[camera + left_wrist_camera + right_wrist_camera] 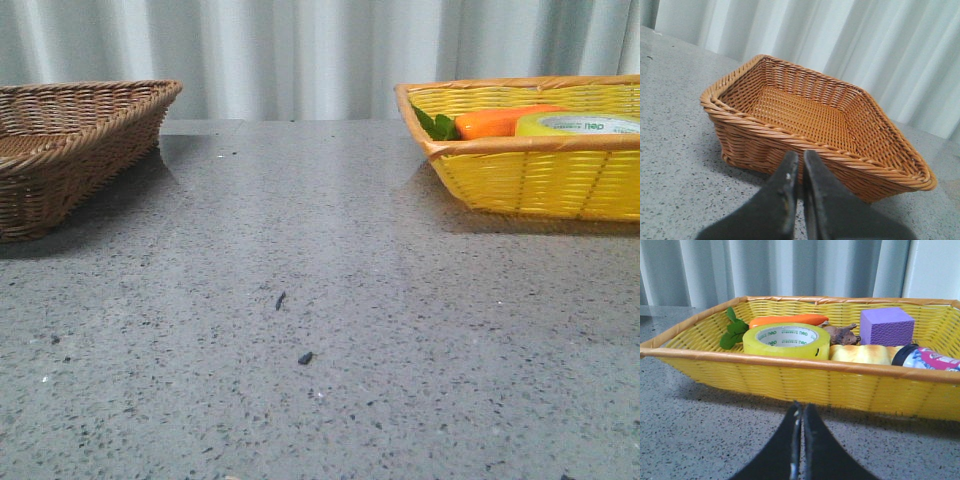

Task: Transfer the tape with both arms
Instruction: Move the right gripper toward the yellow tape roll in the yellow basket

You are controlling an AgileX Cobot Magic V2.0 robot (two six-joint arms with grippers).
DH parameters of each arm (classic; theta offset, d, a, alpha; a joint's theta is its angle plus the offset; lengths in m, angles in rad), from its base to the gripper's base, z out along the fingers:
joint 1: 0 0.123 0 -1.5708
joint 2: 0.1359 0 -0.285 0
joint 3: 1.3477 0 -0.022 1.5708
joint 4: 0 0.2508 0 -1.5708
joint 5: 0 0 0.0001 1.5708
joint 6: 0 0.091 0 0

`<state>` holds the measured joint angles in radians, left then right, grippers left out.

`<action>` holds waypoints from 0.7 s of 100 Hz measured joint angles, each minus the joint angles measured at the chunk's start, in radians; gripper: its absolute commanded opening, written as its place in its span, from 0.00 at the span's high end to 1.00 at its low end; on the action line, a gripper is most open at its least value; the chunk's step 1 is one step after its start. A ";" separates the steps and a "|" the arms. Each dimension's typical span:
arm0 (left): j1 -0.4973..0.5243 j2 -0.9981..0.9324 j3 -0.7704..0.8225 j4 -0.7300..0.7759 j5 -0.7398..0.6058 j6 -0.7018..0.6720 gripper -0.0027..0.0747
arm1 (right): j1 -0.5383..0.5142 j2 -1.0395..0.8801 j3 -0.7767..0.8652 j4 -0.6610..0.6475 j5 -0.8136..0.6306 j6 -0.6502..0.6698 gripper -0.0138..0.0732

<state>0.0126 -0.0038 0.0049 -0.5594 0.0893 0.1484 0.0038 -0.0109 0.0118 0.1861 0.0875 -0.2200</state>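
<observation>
The tape, a wide yellow-green roll with a pale top face, lies flat in the yellow basket. It also shows in the front view at the far right. My right gripper is shut and empty, on the table side of the basket's near wall, short of the tape. My left gripper is shut and empty, just in front of the empty brown wicker basket. Neither gripper shows in the front view.
An orange carrot with green leaves lies behind the tape. A purple block, a brown lump, a pale yellow piece and a printed tube share the yellow basket. The brown basket stands far left. Grey speckled table.
</observation>
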 measured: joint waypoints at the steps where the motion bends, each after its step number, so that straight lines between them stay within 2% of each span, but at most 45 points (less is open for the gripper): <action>1: 0.000 0.000 0.000 0.000 0.000 0.000 0.99 | 0.000 0.000 0.000 0.003 0.000 0.000 0.90; 24: 0.000 0.000 0.000 0.000 0.000 0.000 0.99 | 0.000 0.000 0.000 0.021 0.000 0.000 0.90; 31: 0.000 0.000 0.000 -0.019 -0.003 0.000 0.99 | 0.000 0.000 0.000 0.061 -0.005 0.000 0.90; 38: 0.000 0.000 0.000 -0.072 -0.011 -0.001 0.99 | 0.000 0.000 0.000 0.159 -0.033 0.000 0.90; 53: 0.000 0.000 -0.002 -0.169 -0.018 -0.002 0.99 | 0.000 0.000 0.000 0.469 -0.101 0.000 0.90; 70: 0.000 0.000 -0.056 -0.156 0.042 0.000 0.99 | 0.000 0.000 -0.068 0.544 -0.048 0.000 0.90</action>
<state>0.0126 -0.0038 -0.0508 -0.7153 0.1314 0.1480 0.0038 -0.0109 -0.0557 0.7300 0.0391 -0.2200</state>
